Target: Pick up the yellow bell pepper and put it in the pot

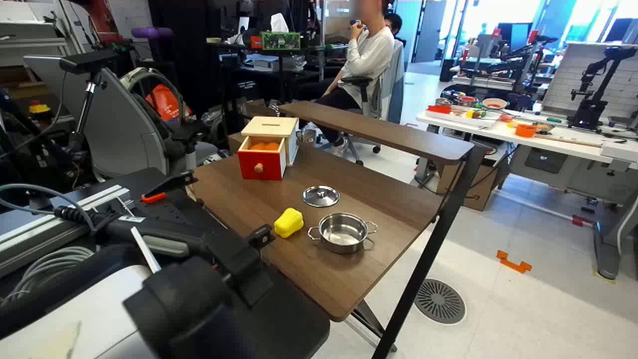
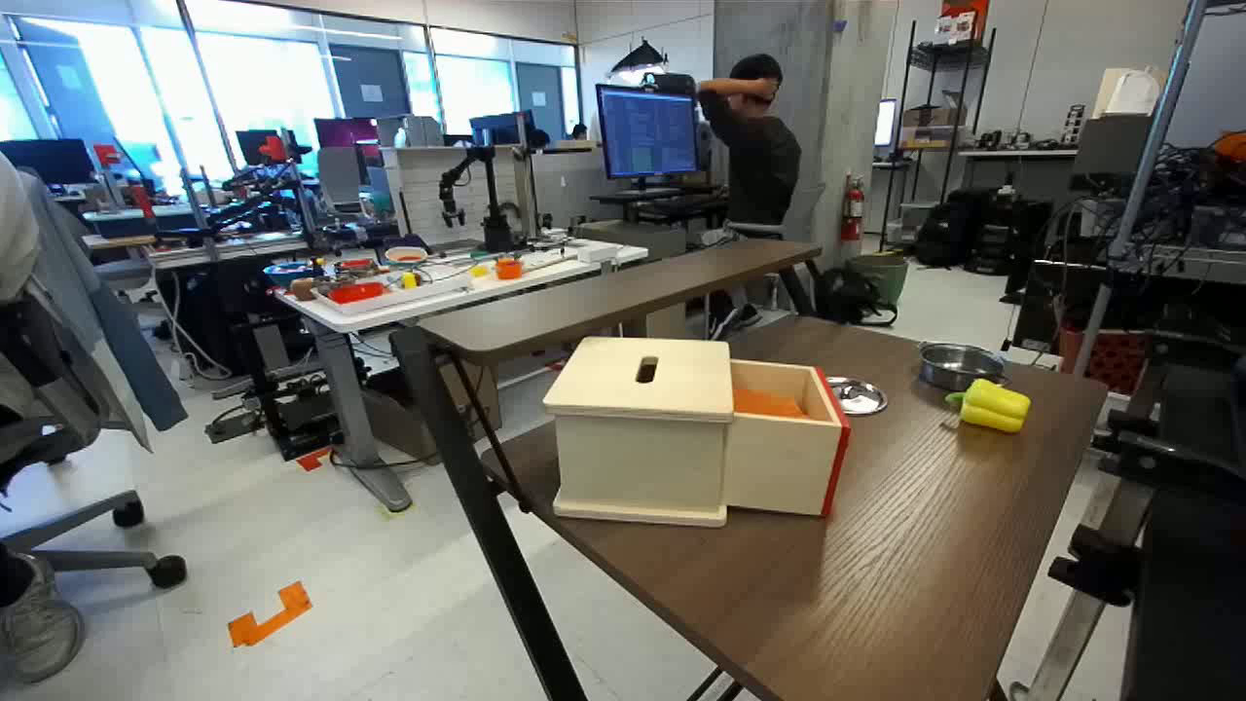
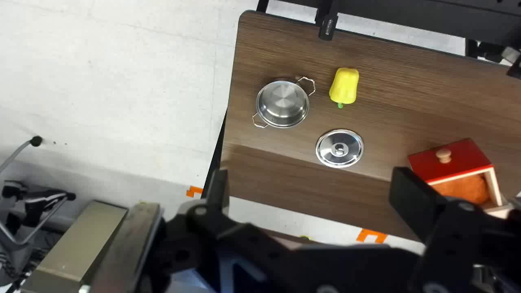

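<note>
A bright yellow, blocky bell pepper (image 3: 344, 85) lies on its side on the dark brown wooden bench (image 3: 403, 101), near the long edge that runs beside a black stand (image 3: 419, 24). Not touching it, and nearer the corner where that long edge meets the short one, a shallow, round, shiny silver pot (image 3: 283, 101) stands upright, uncovered, with nothing inside. The round, shiny metal lid (image 3: 339, 149) lies apart from both.

The black two-fingered tool (image 3: 310, 181), visible in the wrist view, is spread wide and holds nothing. The step in hand looks to be the approach, with the grasp not yet made. The next move probably calls for travel toward the long edge, then a descent that straddles the pepper; the tool seems roughly lined up across its narrower width, so little turning should be needed.
</note>
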Motion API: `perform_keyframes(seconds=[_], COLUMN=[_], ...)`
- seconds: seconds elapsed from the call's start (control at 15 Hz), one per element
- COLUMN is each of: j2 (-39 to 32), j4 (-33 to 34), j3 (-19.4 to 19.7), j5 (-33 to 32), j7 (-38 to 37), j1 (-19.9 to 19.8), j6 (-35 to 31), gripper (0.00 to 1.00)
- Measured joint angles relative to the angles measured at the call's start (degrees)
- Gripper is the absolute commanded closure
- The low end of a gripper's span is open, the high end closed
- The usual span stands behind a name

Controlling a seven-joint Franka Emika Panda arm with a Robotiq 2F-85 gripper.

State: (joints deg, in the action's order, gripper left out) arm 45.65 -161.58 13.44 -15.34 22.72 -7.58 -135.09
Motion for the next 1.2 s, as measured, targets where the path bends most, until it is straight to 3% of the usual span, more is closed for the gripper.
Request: perform_keyframes(seconds=[0.67,1.2], j2=[-1.3,-16.6], j4=[-1.6,-0.1], j3=[-0.2,-3.1], j5=[0.0,5.1], j7=[-0.2,-5.9], j1=[0.1,5.8], j6=[0.1,-11.1], gripper=[0.0,0.0])
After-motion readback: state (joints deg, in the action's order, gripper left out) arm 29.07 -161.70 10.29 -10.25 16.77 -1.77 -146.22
